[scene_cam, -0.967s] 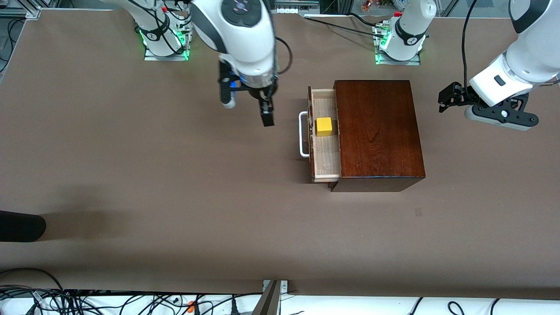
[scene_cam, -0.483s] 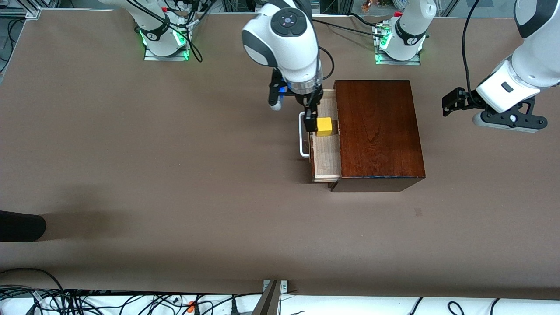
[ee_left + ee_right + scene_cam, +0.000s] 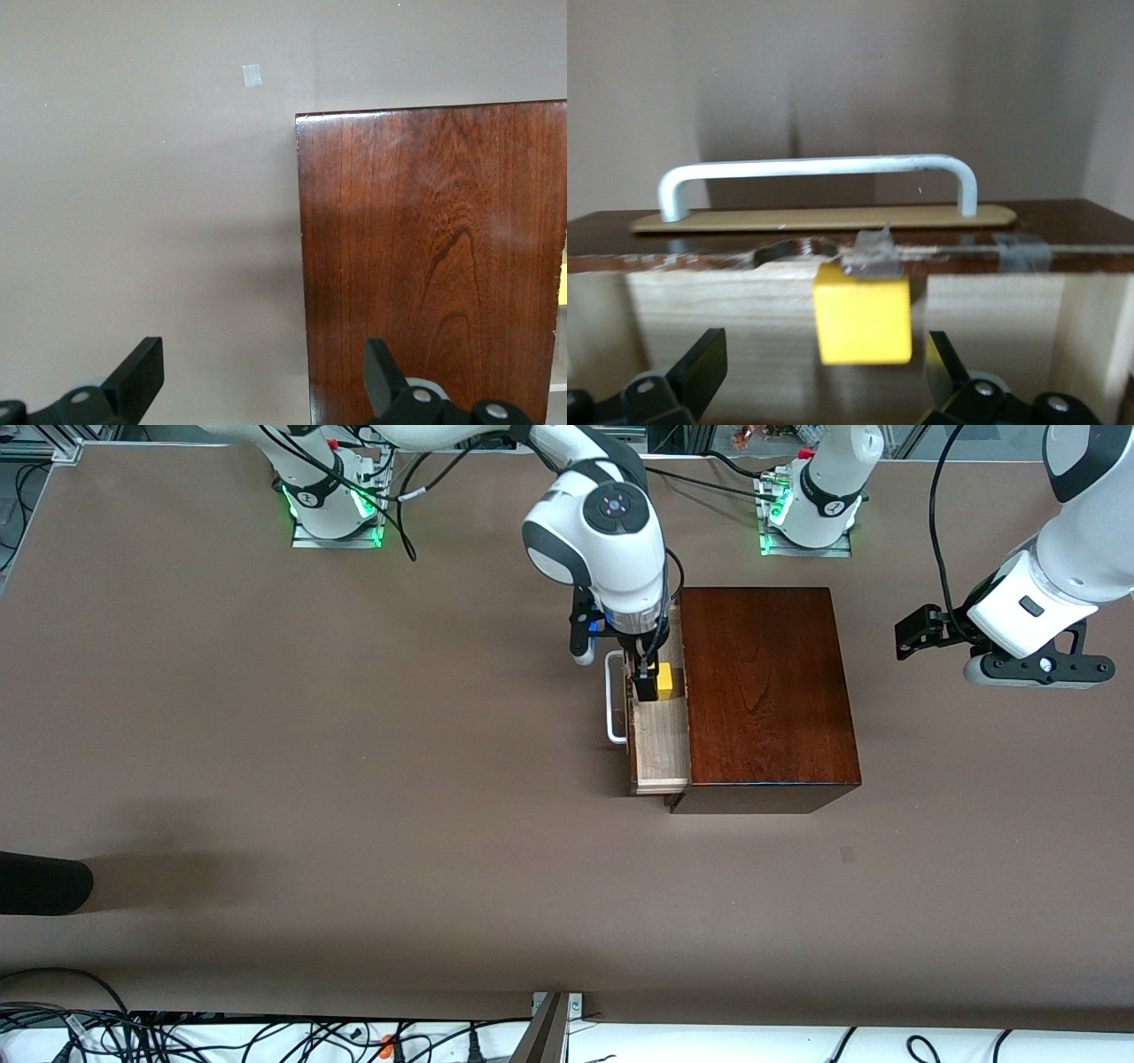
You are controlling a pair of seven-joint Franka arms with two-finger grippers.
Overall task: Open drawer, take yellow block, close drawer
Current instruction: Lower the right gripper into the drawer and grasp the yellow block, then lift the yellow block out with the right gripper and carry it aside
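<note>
The drawer (image 3: 660, 722) of the wooden box (image 3: 766, 691) stands pulled out, so the first step looks done; taking the yellow block (image 3: 663, 680) and shutting the drawer remain. The block sits on the drawer's pale floor, just inside the front with the white handle (image 3: 611, 700). The right pincer (image 3: 645, 677) hangs over the drawer, spread wide — fingers (image 3: 700, 359) flank the block without touching it. The left pincer (image 3: 917, 631) waits over the counter (image 3: 354, 779) toward its own end, spread and empty.
</note>
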